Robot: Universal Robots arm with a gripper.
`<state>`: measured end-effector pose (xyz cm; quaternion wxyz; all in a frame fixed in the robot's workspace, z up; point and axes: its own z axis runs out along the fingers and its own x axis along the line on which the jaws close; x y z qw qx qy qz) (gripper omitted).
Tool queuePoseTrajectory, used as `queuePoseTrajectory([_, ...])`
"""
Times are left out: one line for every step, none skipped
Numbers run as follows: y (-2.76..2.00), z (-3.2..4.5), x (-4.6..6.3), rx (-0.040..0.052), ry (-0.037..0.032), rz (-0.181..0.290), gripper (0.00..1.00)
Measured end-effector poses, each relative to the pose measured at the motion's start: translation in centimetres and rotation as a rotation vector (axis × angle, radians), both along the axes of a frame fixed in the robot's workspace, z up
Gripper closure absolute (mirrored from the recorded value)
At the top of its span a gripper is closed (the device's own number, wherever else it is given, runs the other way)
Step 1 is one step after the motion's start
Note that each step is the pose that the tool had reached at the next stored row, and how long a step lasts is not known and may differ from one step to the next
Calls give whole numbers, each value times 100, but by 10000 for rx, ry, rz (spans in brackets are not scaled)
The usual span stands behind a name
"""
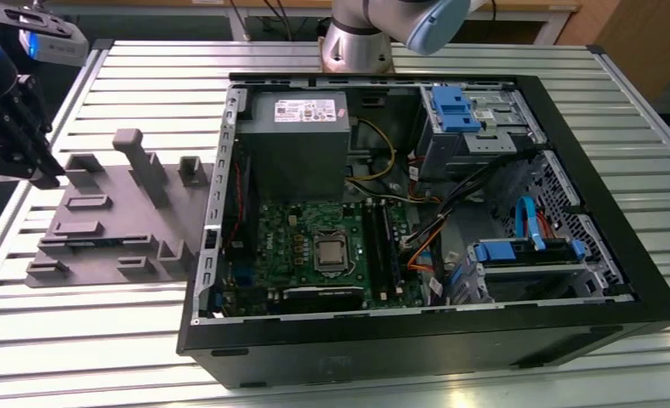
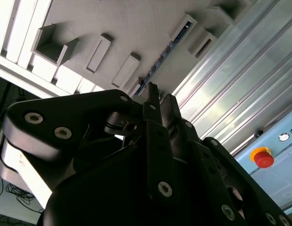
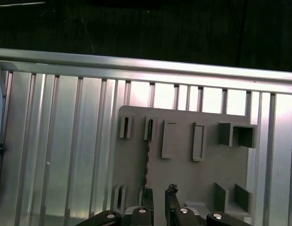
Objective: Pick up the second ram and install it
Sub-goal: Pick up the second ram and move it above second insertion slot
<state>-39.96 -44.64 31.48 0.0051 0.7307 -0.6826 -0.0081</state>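
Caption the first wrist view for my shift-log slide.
Gripper hovering near the second ram, which stands on edge in a slot of the gray fixture plate.

From my end, the second ram (image 3: 147, 155) is still parked in the grey holder (image 3: 183, 174) on the slatted bench (image 3: 66, 141), not in the PC yet. It's standing up on its long edge in a narrow groove, so in the first wrist view I only get it edge-on: a thin dark strip running straight between two small slot blocks. In the second wrist view it's a skinny blue-green line (image 2: 161, 59) along the same groove. It looks upright, not tilted. Can't make out the chips from this angle.
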Motion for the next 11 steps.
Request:
queuePoseTrajectory([0, -5, 0, 0, 0, 0, 75])
queuePoseTrajectory([0, -9, 0, 0, 0, 0, 75])
queuePoseTrajectory([0, -13, 0, 0, 0, 0, 75])
queuePoseTrajectory([0, -18, 0, 0, 0, 0, 75])
queuePoseTrajectory([0, -22, 0, 0, 0, 0, 75])
queuePoseTrajectory([0, -25, 0, 0, 0, 0, 75])
queuePoseTrajectory([0, -29, 0, 0, 0, 0, 75])
queuePoseTrajectory([0, -32, 0, 0, 0, 0, 75])
queuePoseTrajectory([0, -36, 0, 0, 0, 0, 75])
queuePoseTrajectory([0, -38, 0, -1, 1, 0, 75])
queuePoseTrajectory([0, -41, 0, 0, 0, 0, 75])
